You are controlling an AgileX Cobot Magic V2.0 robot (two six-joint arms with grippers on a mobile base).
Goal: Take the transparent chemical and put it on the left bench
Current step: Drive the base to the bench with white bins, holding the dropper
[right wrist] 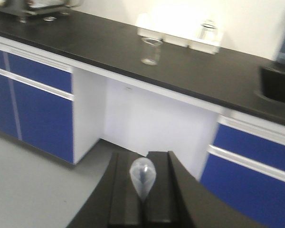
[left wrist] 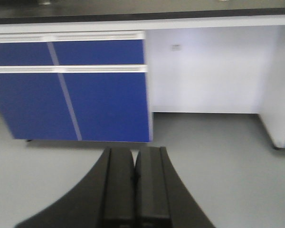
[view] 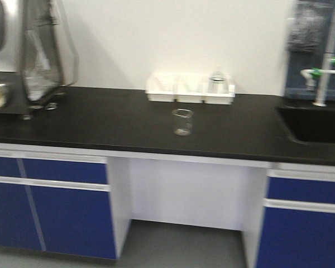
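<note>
**A:** What does the front view show?

**B:** A black tabletop (view: pixel 100 120) over blue cabinet doors (view: pixel 67 218). A clear glass beaker (view: pixel 182 121) stands upright near its middle. Behind it, by the wall, is a white compartment tray (view: pixel 190 97), with a clear flask (view: pixel 216 84) in its right compartment. A black sink (view: pixel 315 125) lies at the right end.

**A:** And the left wrist view?

**B:** The left end effector (left wrist: pixel 134 151) is closed, fingers pressed together, above the grey floor (left wrist: pixel 218 156) and facing the blue doors.

**A:** The right wrist view?

**B:** The right end effector (right wrist: pixel 142 154) grips a small clear bulb-shaped vessel (right wrist: pixel 142 176) between its fingers. It is held low in front of the tabletop, well apart from the beaker. The blur hides its contents.
</note>
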